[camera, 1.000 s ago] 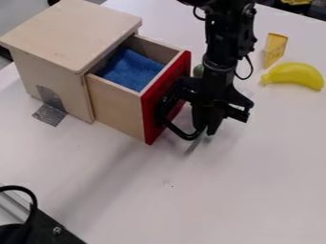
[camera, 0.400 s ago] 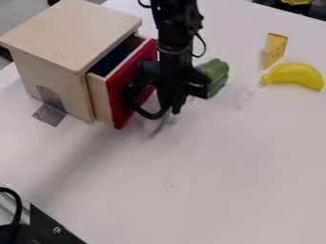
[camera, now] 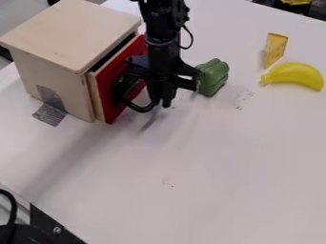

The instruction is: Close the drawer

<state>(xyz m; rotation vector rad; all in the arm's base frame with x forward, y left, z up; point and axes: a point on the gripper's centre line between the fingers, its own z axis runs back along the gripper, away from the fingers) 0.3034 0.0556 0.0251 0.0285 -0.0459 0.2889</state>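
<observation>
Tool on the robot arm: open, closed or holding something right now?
Tool: at the red drawer front; whether open, closed or holding anything cannot be told.

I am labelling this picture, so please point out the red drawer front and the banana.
Red drawer front [camera: 115, 70]: camera view, upper part of its face.
Banana [camera: 296, 75]: camera view, middle of its body.

No text, label, brand, number or sign can be read.
</observation>
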